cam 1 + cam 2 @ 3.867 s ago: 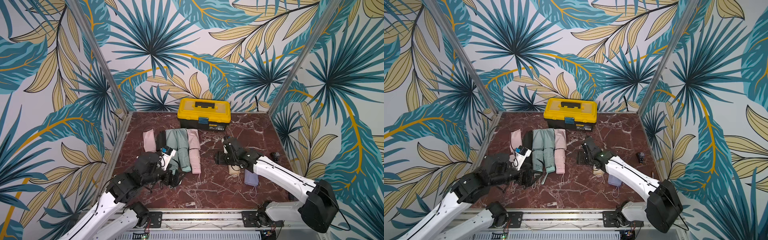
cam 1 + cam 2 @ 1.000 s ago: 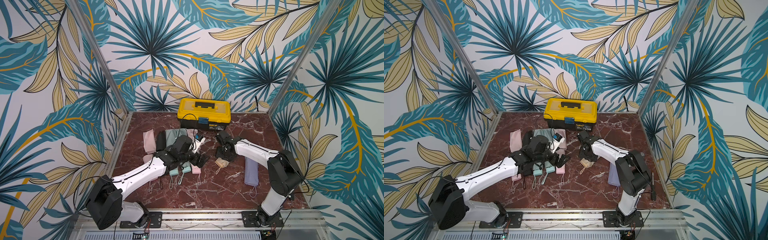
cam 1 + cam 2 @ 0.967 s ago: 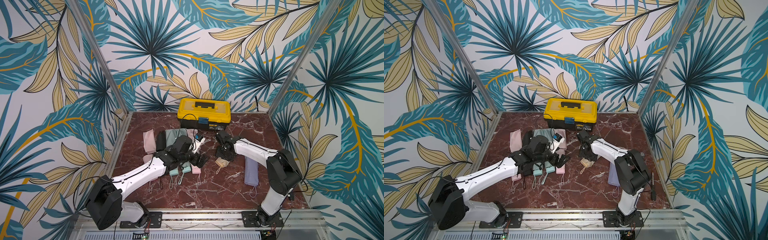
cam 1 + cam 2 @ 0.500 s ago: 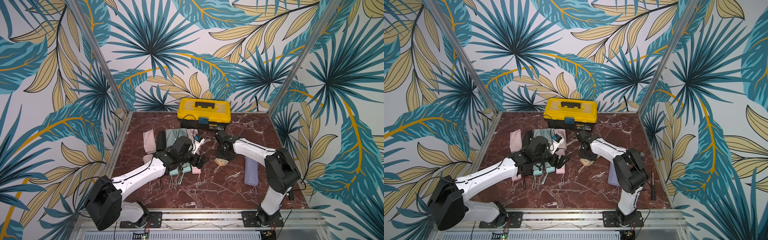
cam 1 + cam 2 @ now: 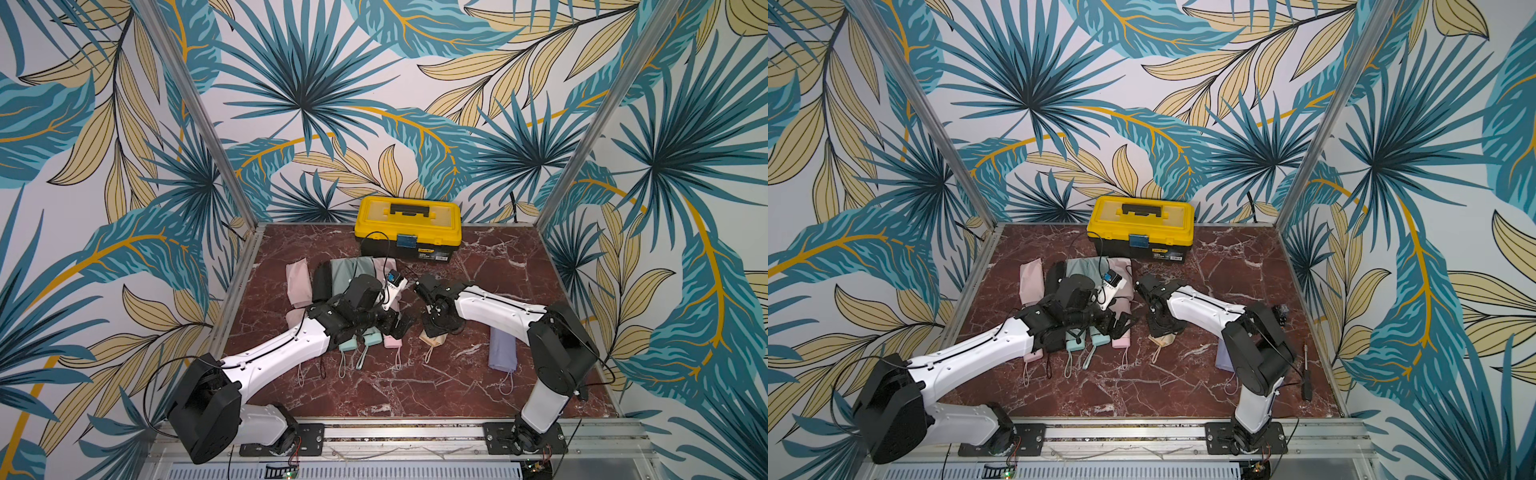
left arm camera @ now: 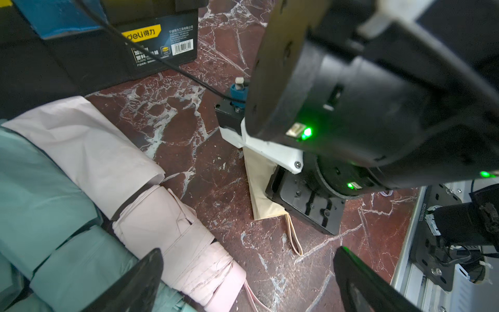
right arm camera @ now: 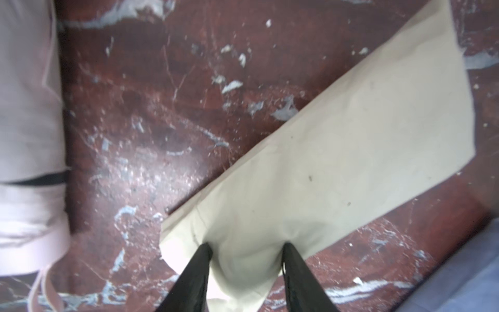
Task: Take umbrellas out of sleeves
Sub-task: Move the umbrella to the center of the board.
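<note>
Both arms had already been reaching in from the front rail [image 5: 415, 432] in the earliest frames: the left arm [image 5: 282, 353] stretched over the umbrellas [image 5: 372, 337], and the right arm [image 5: 498, 309] now folded down onto the beige sleeve [image 7: 351, 135]. Red-brown marble [image 5: 374, 395] veined in white made the floor, boxed in by teal-and-tan leaf wallpaper [image 5: 291, 83] and aluminium corner posts [image 5: 208, 124], with a yellow-lidded toolbox [image 5: 409, 230] at the back. From the left lay a pale pink sleeve [image 5: 297, 276], a black sleeve [image 5: 322, 282] and smooth mint fabric [image 5: 347, 268], then two blocky mint handles [image 5: 349, 345] and a pink handle [image 5: 392, 341], each trailing a cord loop. In the left wrist view the pink umbrella [image 6: 175, 229] showed pleated cloth emerging from a second pink sleeve [image 6: 86, 146], flat and limp. Over that handle hovered the left gripper [image 5: 401, 326], jaws wide apart. Next, the right gripper [image 7: 247, 244] pinched one end of the beige sleeve, matte cloth puckering between its black fingers [image 7: 197, 270]; whether an umbrella sat inside was hard to tell. Farthest right lay a flat lilac sleeve [image 5: 503, 353].
</note>
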`<action>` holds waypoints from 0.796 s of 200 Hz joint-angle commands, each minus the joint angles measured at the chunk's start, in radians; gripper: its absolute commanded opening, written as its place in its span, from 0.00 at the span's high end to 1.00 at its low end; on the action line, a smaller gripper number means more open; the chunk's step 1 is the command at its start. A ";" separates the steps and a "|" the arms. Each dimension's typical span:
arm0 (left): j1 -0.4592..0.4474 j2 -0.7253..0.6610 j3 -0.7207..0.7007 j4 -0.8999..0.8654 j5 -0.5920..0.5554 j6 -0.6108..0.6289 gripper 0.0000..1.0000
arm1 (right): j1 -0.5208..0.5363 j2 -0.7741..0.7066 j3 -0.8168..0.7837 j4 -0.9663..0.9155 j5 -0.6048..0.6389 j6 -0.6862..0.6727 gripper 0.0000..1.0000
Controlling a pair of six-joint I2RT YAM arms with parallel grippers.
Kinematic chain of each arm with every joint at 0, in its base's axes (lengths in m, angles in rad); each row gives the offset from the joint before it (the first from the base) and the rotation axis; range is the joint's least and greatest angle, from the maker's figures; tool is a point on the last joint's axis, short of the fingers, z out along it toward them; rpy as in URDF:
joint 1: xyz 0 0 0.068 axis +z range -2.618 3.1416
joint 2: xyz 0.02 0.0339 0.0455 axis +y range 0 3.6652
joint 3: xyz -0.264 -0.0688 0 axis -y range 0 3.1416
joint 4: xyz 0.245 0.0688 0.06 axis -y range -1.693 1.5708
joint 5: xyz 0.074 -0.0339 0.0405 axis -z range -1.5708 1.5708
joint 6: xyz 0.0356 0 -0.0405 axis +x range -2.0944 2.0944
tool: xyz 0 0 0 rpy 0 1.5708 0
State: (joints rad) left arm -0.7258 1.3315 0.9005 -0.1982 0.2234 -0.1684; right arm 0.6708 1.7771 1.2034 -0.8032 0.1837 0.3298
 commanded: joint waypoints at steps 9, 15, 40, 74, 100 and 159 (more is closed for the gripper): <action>-0.003 -0.059 -0.025 0.019 -0.010 -0.008 0.00 | 0.081 0.026 -0.005 -0.190 0.199 -0.079 0.54; -0.003 -0.063 -0.029 0.019 -0.012 -0.008 0.00 | 0.093 0.031 -0.001 -0.203 0.240 -0.077 0.54; -0.004 -0.076 -0.038 0.017 -0.012 -0.013 0.00 | 0.098 -0.002 -0.022 -0.146 0.260 -0.044 0.48; -0.003 -0.112 -0.053 0.018 -0.026 -0.013 0.00 | 0.053 -0.112 -0.049 -0.023 0.065 0.057 0.41; -0.003 -0.130 -0.059 0.018 -0.039 -0.008 0.01 | 0.004 -0.128 -0.029 0.043 -0.062 0.171 0.35; -0.003 -0.149 -0.075 0.019 -0.041 -0.016 0.00 | -0.069 -0.071 0.098 -0.150 0.110 0.630 0.13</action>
State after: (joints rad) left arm -0.7258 1.2041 0.8436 -0.1970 0.1940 -0.1757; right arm 0.6273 1.6829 1.2633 -0.8505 0.2371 0.7307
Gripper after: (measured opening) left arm 0.995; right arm 0.865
